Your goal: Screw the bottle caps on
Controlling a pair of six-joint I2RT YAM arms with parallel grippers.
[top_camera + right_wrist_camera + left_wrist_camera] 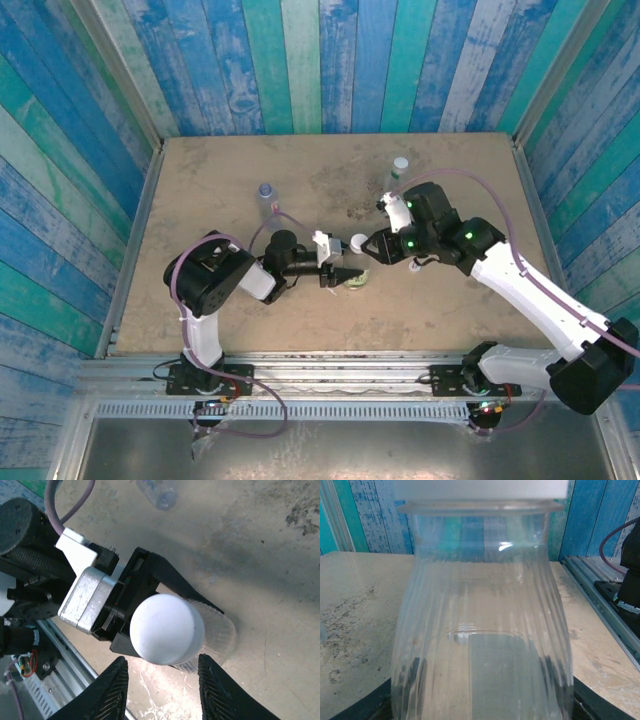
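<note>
My left gripper (347, 276) is shut on a clear ribbed bottle (480, 630) that stands upright on the table, its dark fingers (355, 707) pressed against the bottle's lower sides. A white bottle cap (167, 628) sits on this bottle's neck; the same cap (358, 242) lies between the two grippers in the top view. My right gripper (162, 690) hovers over the cap from the right, open, with its fingertips (114, 687) apart on either side and clear of the cap. A second bottle (265, 190) with a bluish top stands at the back left. A third bottle (400, 165) with a white cap stands at the back right.
The sandy table (200, 200) is walled by blue-green planks. A metal rail (330, 365) runs along the near edge, by the arm bases. The back-left bottle (159, 494) also shows at the top of the right wrist view, beyond the left gripper's body (90, 597).
</note>
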